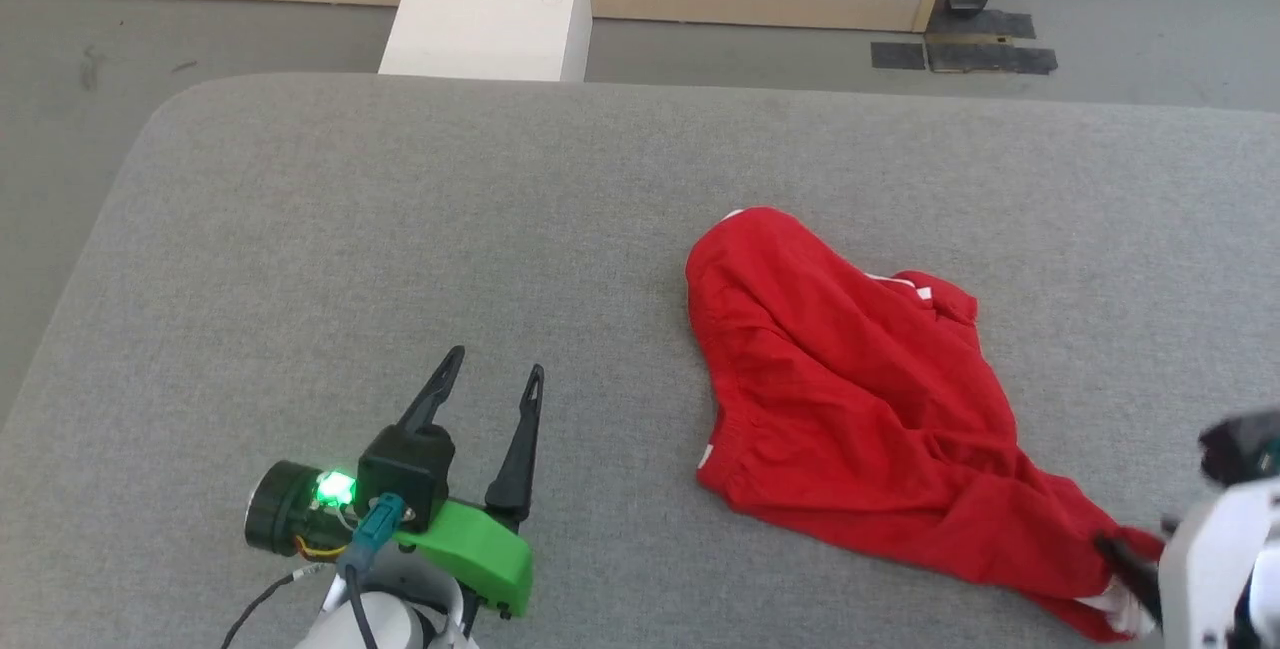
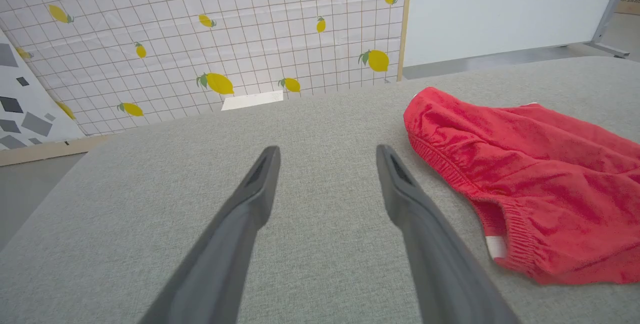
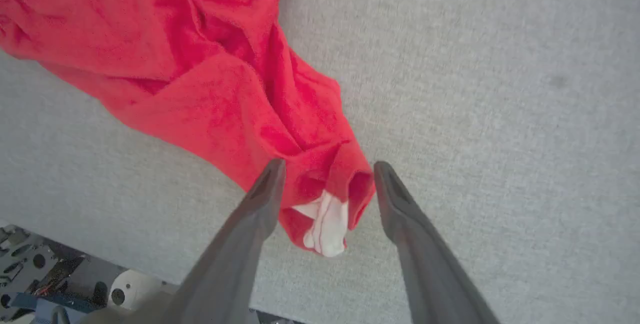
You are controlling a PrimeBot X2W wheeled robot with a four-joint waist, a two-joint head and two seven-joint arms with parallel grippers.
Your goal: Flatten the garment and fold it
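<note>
The garment (image 1: 850,399) is a crumpled pair of bright red shorts lying right of centre on the grey padded table (image 1: 400,229). Its gathered waistband (image 2: 450,164) faces my left gripper. One leg trails toward the near right edge and ends in a white hem (image 3: 325,224). My right gripper (image 3: 329,164) stands open over that leg end, a finger on each side of the hem, the fabric lying loose between them. Its white wrist (image 1: 1215,569) shows at the lower right. My left gripper (image 1: 497,361) hovers open over bare table left of the garment (image 2: 540,174), holding nothing.
A white box (image 1: 490,4) stands on the floor beyond the table's far edge. A lemon-print grid panel (image 2: 200,39) lines the back. Dark mats (image 1: 960,54) lie on the floor at the far right. The table's near edge and my base (image 3: 50,284) lie just below the hem.
</note>
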